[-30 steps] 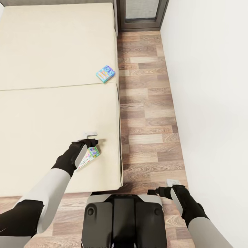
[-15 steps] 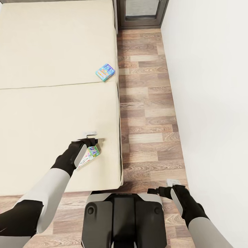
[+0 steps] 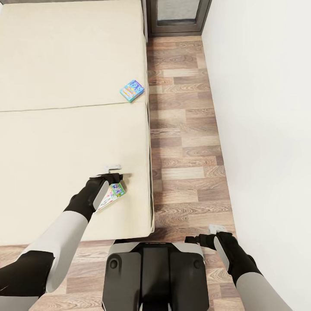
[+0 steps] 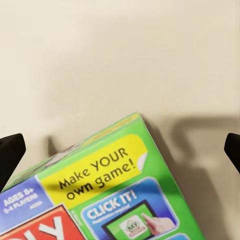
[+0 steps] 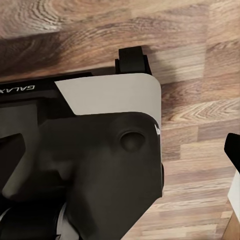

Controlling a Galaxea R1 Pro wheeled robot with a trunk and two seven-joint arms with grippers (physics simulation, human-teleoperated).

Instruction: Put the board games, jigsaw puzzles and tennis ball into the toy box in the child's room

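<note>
Two board games lie on the bed [image 3: 65,134]. A blue one [image 3: 131,90] rests near the mattress's right edge, further away. A green, yellow and red one [image 3: 112,194] lies near the bed's near right corner, partly under my left wrist. My left gripper [image 3: 116,171] hovers open just beyond it. In the left wrist view the game's cover [image 4: 100,195] reads "Make YOUR own game!" and sits between my wide-apart black fingertips [image 4: 10,155], which do not touch it. My right gripper [image 3: 204,233] hangs open and empty over the floor beside my base [image 5: 110,150].
A strip of wood-plank floor [image 3: 185,129] runs between the bed and a white wall [image 3: 263,108] on the right. A dark-framed window or door [image 3: 178,17] closes the far end. My dark base [image 3: 155,276] stands against the bed's near edge.
The whole view shifted very slightly a second ago, so the camera moved. Both arms and both board games hold their places.
</note>
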